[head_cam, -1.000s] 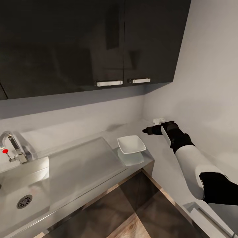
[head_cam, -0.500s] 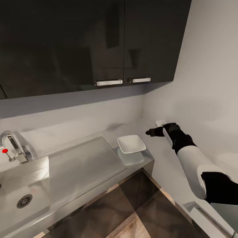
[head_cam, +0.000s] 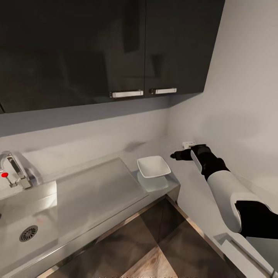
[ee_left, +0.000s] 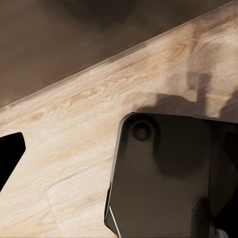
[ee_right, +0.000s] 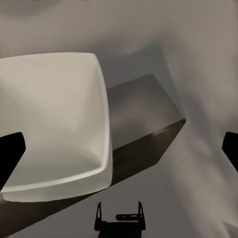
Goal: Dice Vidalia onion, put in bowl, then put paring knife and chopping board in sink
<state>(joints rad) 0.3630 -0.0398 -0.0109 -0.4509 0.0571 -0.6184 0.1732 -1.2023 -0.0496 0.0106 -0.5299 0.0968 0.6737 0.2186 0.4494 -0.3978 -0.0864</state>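
Note:
The white square bowl (head_cam: 153,166) sits on the grey countertop (head_cam: 127,156), close to its inner corner edge. My right gripper (head_cam: 174,155) hovers just right of the bowl, above the counter, open with nothing between its fingers. In the right wrist view the bowl (ee_right: 54,124) lies at the left. The steel sink (head_cam: 23,216) with its round drain (head_cam: 29,233) is at the lower left. The onion, chopping board and paring knife are out of view. My left gripper (ee_left: 119,158) points at the wooden floor, one fingertip (ee_left: 10,156) far out at the picture's edge.
A chrome tap (head_cam: 16,170) with a red knob (head_cam: 4,174) stands behind the sink, and a flat drainboard (head_cam: 92,189) runs toward the bowl. Dark wall cabinets (head_cam: 116,50) hang overhead. The small white piece by the right wall is part of my right gripper. The counter wraps around a floor gap (head_cam: 162,231).
My right gripper has drawn slightly right, away from the bowl and toward the wall. The whole head view has shifted up a little, so the camera moved.

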